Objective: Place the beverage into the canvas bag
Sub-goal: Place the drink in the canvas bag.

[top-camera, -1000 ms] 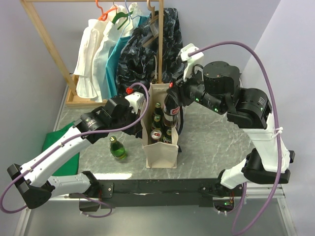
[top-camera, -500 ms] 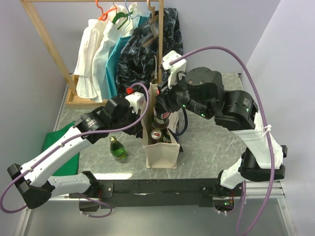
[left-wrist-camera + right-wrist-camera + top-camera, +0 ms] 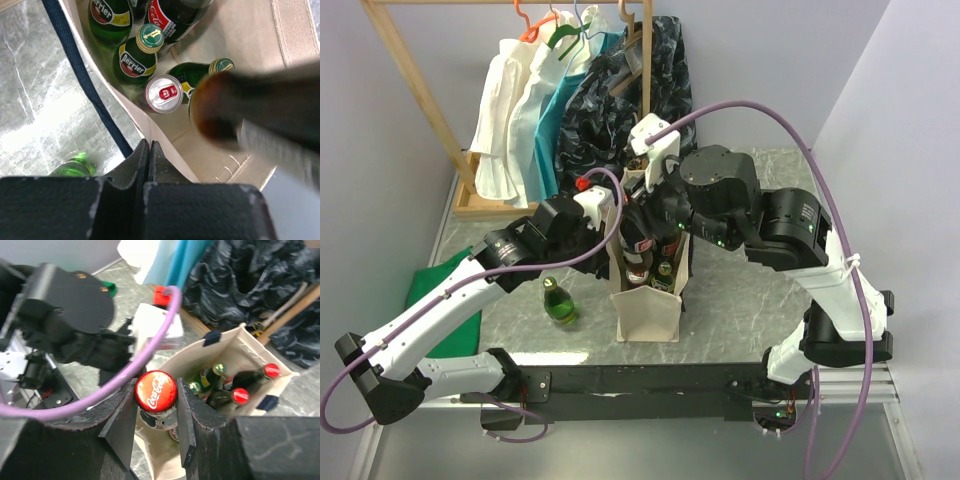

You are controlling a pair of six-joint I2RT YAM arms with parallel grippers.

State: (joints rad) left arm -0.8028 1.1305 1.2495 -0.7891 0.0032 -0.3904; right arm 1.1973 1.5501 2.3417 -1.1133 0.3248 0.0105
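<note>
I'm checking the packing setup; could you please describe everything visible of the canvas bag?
The canvas bag is a tall cream tote with navy trim, upright and open on the table. The left gripper pinches its rim. Inside are green bottles, red-capped bottles and a can. The right gripper holds a cola bottle at its mouth.

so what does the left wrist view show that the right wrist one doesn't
Left wrist only: readable Perrier labels, a green bottle on the table outside, and the left fingers pinching the canvas bag at its rim. Right wrist only: the red cap of the cola bottle between the right fingers, hanging clothes, the left arm. Both: bottles inside the bag.
</note>
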